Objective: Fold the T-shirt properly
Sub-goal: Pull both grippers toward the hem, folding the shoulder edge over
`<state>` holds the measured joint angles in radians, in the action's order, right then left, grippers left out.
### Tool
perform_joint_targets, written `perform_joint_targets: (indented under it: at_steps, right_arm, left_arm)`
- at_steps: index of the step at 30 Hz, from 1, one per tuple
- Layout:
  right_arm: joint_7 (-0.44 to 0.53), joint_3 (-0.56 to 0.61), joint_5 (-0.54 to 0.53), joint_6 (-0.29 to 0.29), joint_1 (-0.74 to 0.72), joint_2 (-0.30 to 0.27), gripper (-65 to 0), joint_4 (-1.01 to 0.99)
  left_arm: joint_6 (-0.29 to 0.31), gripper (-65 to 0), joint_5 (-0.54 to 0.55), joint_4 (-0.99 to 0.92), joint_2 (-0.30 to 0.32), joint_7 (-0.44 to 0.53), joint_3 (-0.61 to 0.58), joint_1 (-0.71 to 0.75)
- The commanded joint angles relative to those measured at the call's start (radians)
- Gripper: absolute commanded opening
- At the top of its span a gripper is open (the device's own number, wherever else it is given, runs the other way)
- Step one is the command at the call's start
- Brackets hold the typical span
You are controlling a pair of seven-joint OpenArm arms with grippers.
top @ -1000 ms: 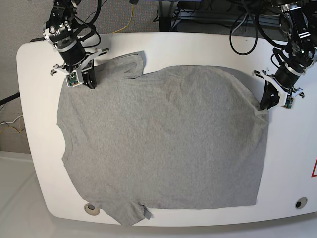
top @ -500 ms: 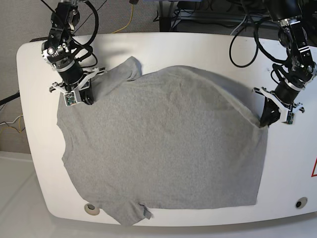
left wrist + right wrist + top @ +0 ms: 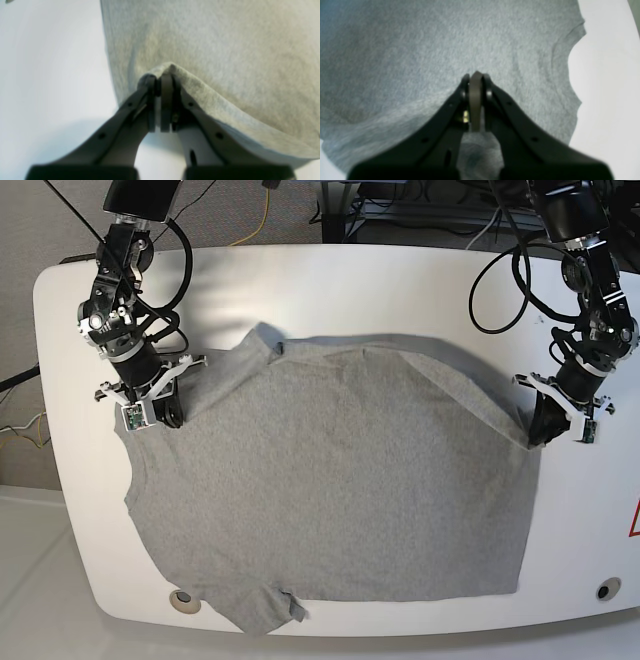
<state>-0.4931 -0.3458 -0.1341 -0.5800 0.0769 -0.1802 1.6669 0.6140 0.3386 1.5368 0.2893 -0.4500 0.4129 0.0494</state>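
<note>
Both clamped on T-shirt [image 3: 340, 480]: left gripper [image 3: 541, 434] pinching hem corner, right gripper [image 3: 168, 414] pinching far-side shoulder edge. Fabric lifted at both grips, remainder flat on table [image 3: 400, 280].

Both arms reach down from the far edge of the surface [image 3: 330, 270], wrists angled inward. The left pincer [image 3: 541, 432] is clamped tight on a pinch of the T-shirt [image 3: 340, 480] at its edge; the right pincer [image 3: 165, 412] is closed the same way at the opposite edge.
</note>
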Motion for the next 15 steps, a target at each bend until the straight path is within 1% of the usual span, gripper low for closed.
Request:
perform_joint_targets:
  at_steps: [1, 7, 9, 15]
  right_arm:
    - [0.015, -0.004, 0.001, 0.005, -0.026, -0.020, -65.0, 0.009]
    - [0.015, -0.003, 0.012, 0.006, -0.052, -0.031, -65.0, -0.005]
    - [0.017, -0.001, 0.015, 0.008, -0.060, -0.035, -65.0, -0.008]
    - [0.018, 0.003, 0.021, 0.011, -0.093, -0.039, -65.0, -0.048]
  left_arm:
    - [-0.019, -65.0, 0.021, 0.036, 0.018, 0.021, 0.006, -0.018]
    - [-0.050, -65.0, 0.019, 0.051, 0.019, 0.018, 0.006, -0.021]
    - [-0.064, -65.0, 0.022, 0.066, 0.027, 0.020, 0.005, -0.017]
    - [-0.074, -65.0, 0.023, 0.056, 0.031, 0.021, 0.006, -0.030]
